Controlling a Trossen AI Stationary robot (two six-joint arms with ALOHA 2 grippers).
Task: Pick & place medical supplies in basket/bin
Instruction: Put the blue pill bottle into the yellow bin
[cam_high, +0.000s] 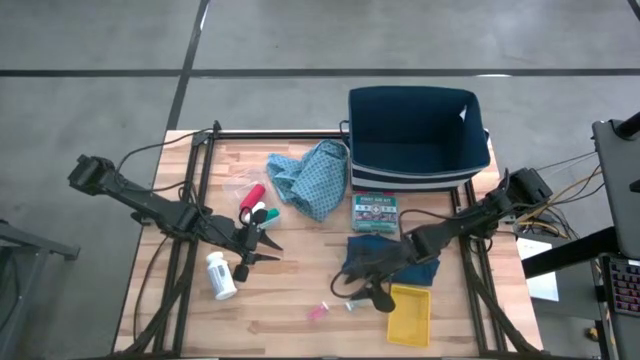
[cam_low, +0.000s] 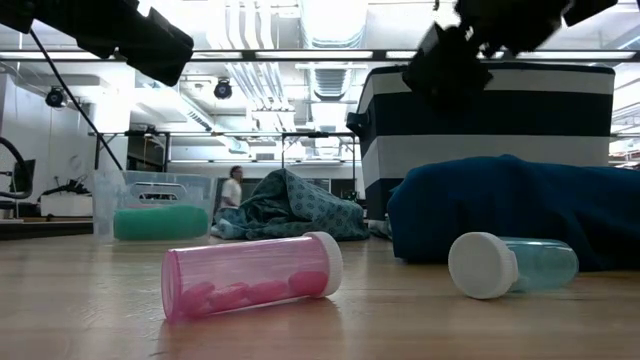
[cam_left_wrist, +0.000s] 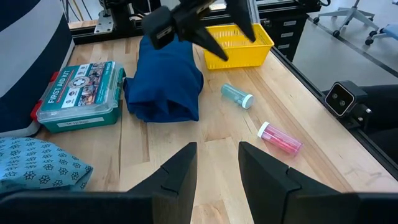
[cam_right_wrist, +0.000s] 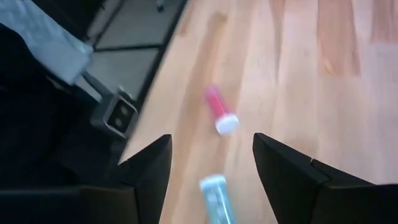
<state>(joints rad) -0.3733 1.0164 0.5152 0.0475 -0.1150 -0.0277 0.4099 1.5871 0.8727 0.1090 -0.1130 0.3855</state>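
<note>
In the high view the left arm reaches in from the frame's left edge, stretched low across the worktop (cam_high: 290, 300) toward the centre. Its left gripper (cam_high: 262, 243) hangs just right of the white pill bottle (cam_high: 221, 277), which lies at lower left, and just below the small red cylinder (cam_high: 251, 203) and green cylinder (cam_high: 270, 213), touching none of them. The left wrist view shows its two dark fingers (cam_left_wrist: 180, 171) parted by a narrow gap with nothing between them.

The right arm comes in from the right edge, bent at the elbow and angled down toward the lower centre. Its right gripper (cam_high: 380, 296) hovers over the near edge of the dark teal folded cloth (cam_high: 385, 255), beside the yellow tray (cam_high: 411, 312). In the right wrist view its fingers (cam_right_wrist: 146, 168) stand moderately wide and empty, above bare wood where a pink vial (cam_right_wrist: 221, 112) and a pale blue vial (cam_right_wrist: 216, 198) lie apart from each other.

The light-blue patterned cloth (cam_high: 312, 175) is crumpled at upper centre, just left of the dark blue basket (cam_high: 418, 135) at upper right. A green first aid kit (cam_high: 376, 212) lies between the basket and the teal cloth. In the low view a person (cam_low: 232, 187) stands far off in the room behind.
</note>
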